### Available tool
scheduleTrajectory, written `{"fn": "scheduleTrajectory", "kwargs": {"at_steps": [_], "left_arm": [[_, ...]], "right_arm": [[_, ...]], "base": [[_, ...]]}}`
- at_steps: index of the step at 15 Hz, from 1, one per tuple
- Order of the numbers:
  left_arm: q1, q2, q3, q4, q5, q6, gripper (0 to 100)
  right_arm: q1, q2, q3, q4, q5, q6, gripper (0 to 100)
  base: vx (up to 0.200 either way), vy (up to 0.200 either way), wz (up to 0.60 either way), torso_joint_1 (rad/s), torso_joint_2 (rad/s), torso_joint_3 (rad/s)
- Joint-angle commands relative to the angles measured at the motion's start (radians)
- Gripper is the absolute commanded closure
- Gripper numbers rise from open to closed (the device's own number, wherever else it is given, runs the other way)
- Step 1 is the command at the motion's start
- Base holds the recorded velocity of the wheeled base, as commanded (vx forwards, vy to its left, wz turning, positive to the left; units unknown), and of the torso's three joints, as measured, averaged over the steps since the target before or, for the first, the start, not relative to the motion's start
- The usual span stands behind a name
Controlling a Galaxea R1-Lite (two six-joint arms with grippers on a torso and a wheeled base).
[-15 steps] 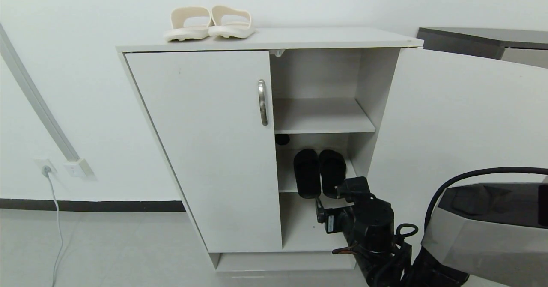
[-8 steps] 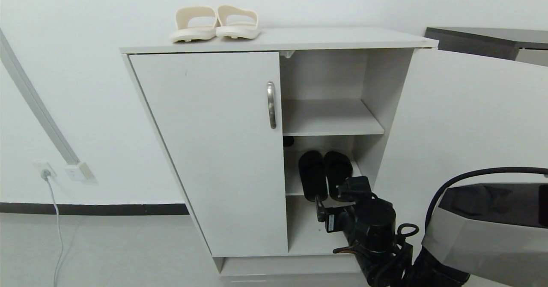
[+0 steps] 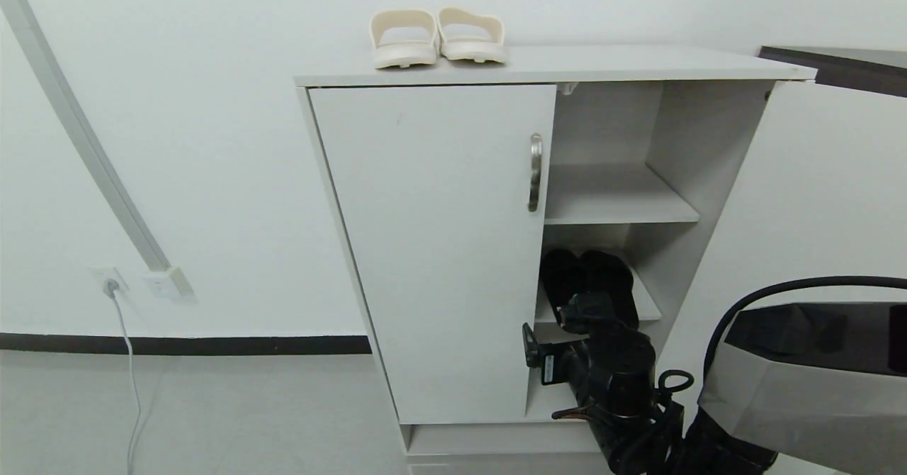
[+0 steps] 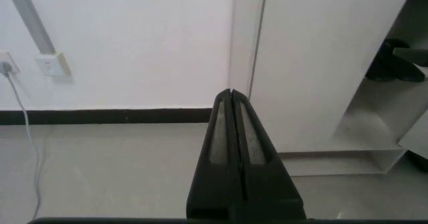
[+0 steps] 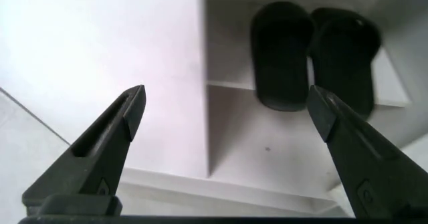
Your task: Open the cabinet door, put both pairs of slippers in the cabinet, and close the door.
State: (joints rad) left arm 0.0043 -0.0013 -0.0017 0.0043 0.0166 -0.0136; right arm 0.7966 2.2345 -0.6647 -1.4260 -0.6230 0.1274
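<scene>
A cream pair of slippers (image 3: 438,37) stands on top of the white cabinet (image 3: 638,64). The cabinet's left door (image 3: 425,248) is shut, with a metal handle (image 3: 535,171); its right door (image 3: 815,198) stands swung wide. A black pair of slippers (image 3: 602,276) lies on the middle shelf inside, side by side (image 5: 282,53). My right gripper (image 5: 226,93) hangs open and holds nothing, low in front of the open compartment and just short of the black pair. My left gripper (image 4: 231,117) is shut on nothing, low and off to the left of the cabinet front (image 4: 321,63).
The upper shelf (image 3: 616,195) inside is bare. A wall socket (image 3: 108,285) with a hanging cable (image 3: 131,376) and a slanted conduit (image 3: 78,135) sit on the wall to the left. Grey floor (image 3: 212,418) spreads before the cabinet. A dark counter (image 3: 836,60) shows behind the open door.
The whole head picture has slid right, so the camera has moved leftward. My right arm keeps its place in the picture and now covers part of the black slippers.
</scene>
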Motion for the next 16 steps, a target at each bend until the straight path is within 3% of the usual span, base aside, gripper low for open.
{"fn": "scheduleTrajectory", "kwargs": {"at_steps": [1, 8, 16], "left_arm": [[0.0, 0.001, 0.0, -0.001, 0.0, 0.0, 100], [0.0, 0.001, 0.0, 0.0, -0.001, 0.0, 100], [0.0, 0.001, 0.002, -0.001, -0.001, 0.009, 100]], "right_arm": [[0.003, 0.001, 0.0, -0.001, 0.0, 0.0, 0], [-0.007, 0.002, 0.017, -0.016, 0.008, 0.0, 0], [-0.011, -0.001, 0.039, -0.073, 0.025, -0.031, 0]], "base": [[0.0, 0.2, 0.0, 0.002, 0.0, 0.002], [0.0, 0.2, 0.0, 0.001, 0.0, 0.005], [0.0, 0.0, 0.0, 0.0, 0.0, 0.0]]}}
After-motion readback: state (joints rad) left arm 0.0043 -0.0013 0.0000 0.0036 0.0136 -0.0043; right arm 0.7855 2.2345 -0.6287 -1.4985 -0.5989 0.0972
